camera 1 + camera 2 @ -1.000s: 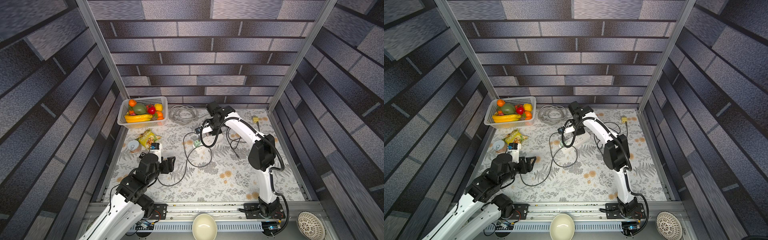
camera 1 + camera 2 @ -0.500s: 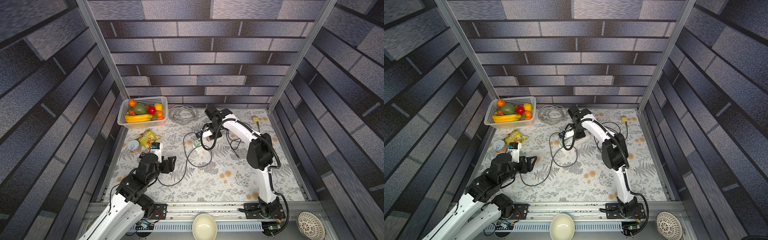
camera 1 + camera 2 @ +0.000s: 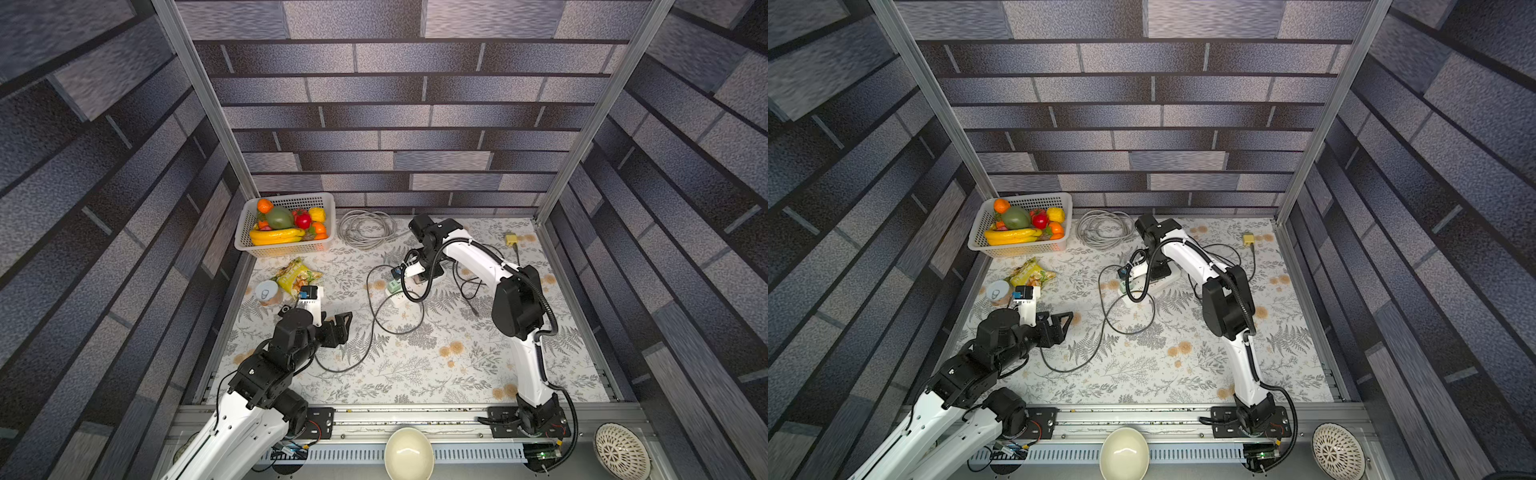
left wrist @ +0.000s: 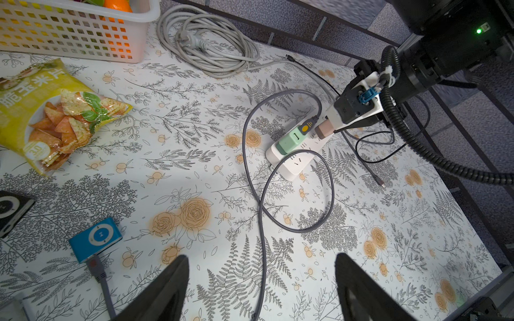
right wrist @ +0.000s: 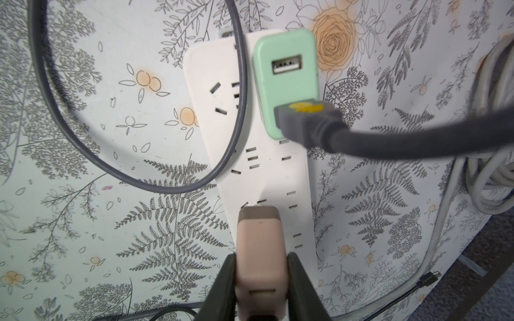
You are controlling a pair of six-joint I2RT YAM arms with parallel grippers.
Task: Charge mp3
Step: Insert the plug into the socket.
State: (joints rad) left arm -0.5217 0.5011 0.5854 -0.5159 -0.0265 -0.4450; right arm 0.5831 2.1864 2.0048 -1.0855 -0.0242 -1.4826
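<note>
1. Blue mp3 (image 4: 96, 239) lies flat on floral cloth (image 4: 167, 155), near L gripper (image 4: 261, 258) and well apart from white power strip (image 5: 211, 69).
2. Done, by the looks: grey cable (image 4: 260, 222) is plugged into mp3, w/ other end in green USB charger (image 5: 286, 83) on strip.
3. R gripper (image 5: 261, 258) clamps pink adapter (image 5: 258, 236) over strip's end sockets; can't tell if it's seated.
4. L gripper is spread wide, empty.
5. Left, prob.: settle adapter, back arms off.
6. Vs a sec ago: R wrist has shifted slightly; L arm hasn't moved.
</note>
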